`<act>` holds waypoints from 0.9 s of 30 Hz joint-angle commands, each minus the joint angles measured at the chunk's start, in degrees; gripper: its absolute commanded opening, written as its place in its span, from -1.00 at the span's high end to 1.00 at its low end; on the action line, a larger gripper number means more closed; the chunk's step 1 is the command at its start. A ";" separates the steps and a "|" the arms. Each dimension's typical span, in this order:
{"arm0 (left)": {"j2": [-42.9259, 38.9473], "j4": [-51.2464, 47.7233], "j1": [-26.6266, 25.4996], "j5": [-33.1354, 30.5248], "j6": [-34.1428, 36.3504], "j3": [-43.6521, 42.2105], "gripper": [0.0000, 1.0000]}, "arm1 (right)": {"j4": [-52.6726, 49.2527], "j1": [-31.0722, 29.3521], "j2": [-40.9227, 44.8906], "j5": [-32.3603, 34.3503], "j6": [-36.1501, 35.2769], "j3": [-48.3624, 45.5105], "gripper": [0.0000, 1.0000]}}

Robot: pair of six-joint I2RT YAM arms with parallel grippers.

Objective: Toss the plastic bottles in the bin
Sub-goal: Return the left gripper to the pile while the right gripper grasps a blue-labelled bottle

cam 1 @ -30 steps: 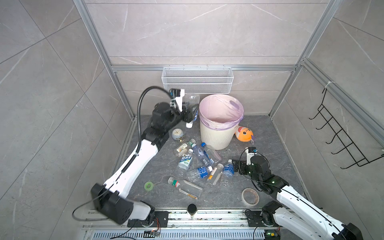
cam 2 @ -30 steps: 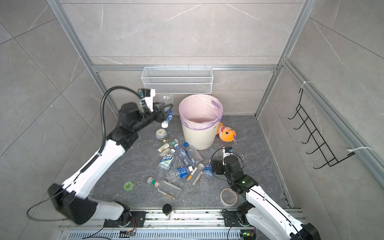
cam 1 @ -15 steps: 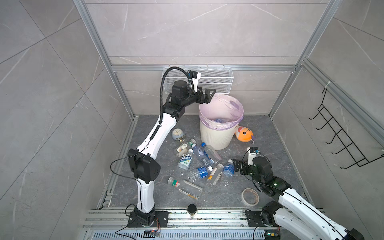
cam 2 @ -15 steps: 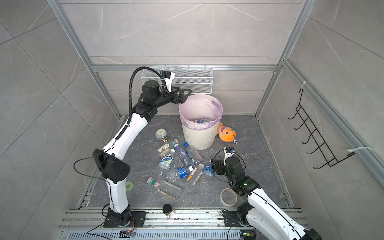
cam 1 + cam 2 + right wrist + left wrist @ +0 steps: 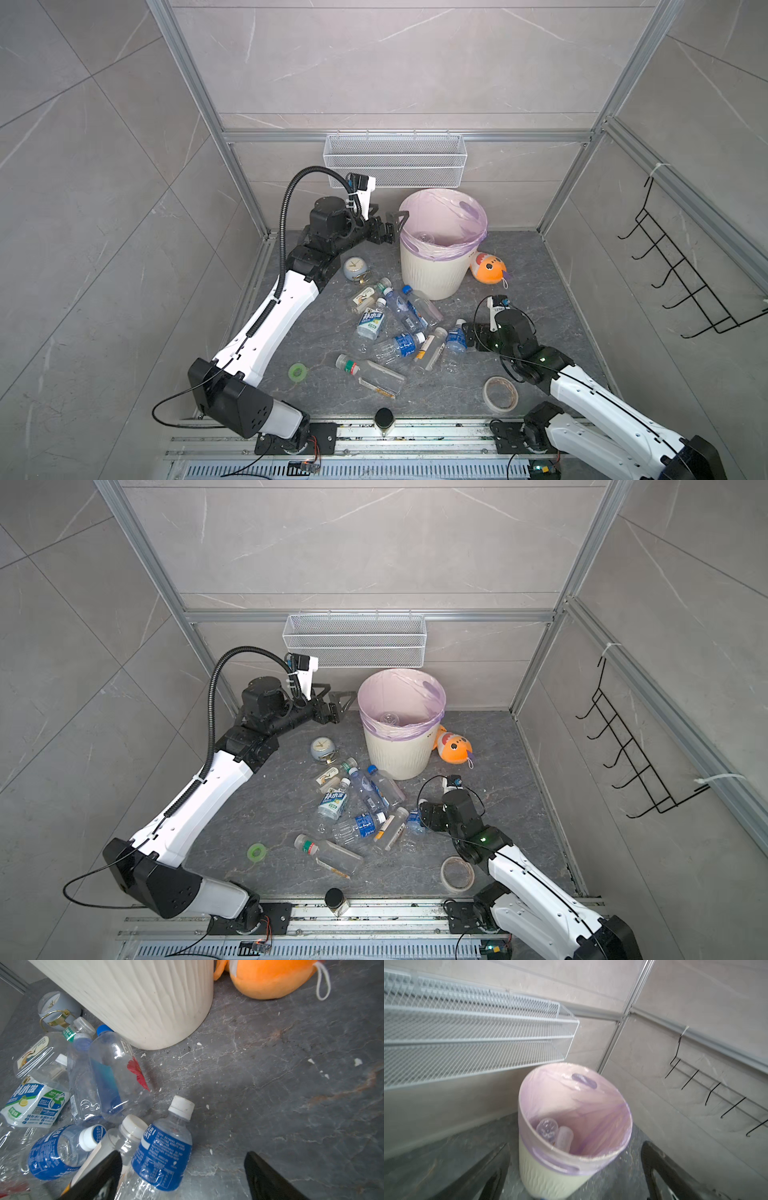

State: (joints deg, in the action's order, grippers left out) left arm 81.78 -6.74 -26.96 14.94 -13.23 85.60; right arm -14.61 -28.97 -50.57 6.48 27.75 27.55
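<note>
The bin (image 5: pixel 432 274), cream and ribbed with a lilac liner, stands at the back of the floor. Two clear plastic bottles (image 5: pixel 547 1127) lie inside it. My left gripper (image 5: pixel 392 226) hangs open and empty just left of the bin's rim, seen also in the left wrist view (image 5: pixel 575 1147). Several more plastic bottles (image 5: pixel 399 345) lie scattered in front of the bin. My right gripper (image 5: pixel 182 1157) is low at the right edge of that pile. Its jaws stand open around a blue-labelled, white-capped bottle (image 5: pixel 164 1157) without pressing on it.
A grey alarm clock (image 5: pixel 354 268) and an orange plush fish (image 5: pixel 488 268) flank the bin. A green tape roll (image 5: pixel 298 371), a beige tape roll (image 5: pixel 500 394) and a black-lidded jar (image 5: pixel 383 417) lie near the front. A wire mesh basket (image 5: pixel 395 160) hangs on the back wall.
My left gripper carried a bottle up over the bin's rim, opened and let it fall in, then dropped back beside the rim. The right gripper hardly moved.
</note>
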 commanded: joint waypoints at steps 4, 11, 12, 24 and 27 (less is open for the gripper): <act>-8.41 1.39 0.26 -4.52 2.95 -11.19 -0.99 | -5.98 -1.09 -1.20 -4.06 5.91 3.42 -0.89; -14.47 1.77 0.24 -6.79 2.34 -23.14 -0.96 | -6.03 -2.39 -4.47 -6.48 9.59 3.74 -0.89; -15.15 1.83 0.24 -7.08 1.95 -24.60 -0.96 | -5.92 -2.64 -4.77 -6.50 9.92 3.61 -0.89; -25.84 4.13 -2.34 -10.37 -0.47 -41.84 -0.92 | -2.25 -5.15 -10.02 -8.57 14.03 2.71 -0.87; -27.59 4.13 -3.50 -11.41 -1.19 -45.02 -0.92 | -1.67 -5.17 -11.16 -9.11 15.00 2.73 -0.85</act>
State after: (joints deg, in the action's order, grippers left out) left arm 56.27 -5.45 -29.52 4.97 -13.28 41.80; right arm -17.61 -33.85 -60.90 -1.63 40.64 30.17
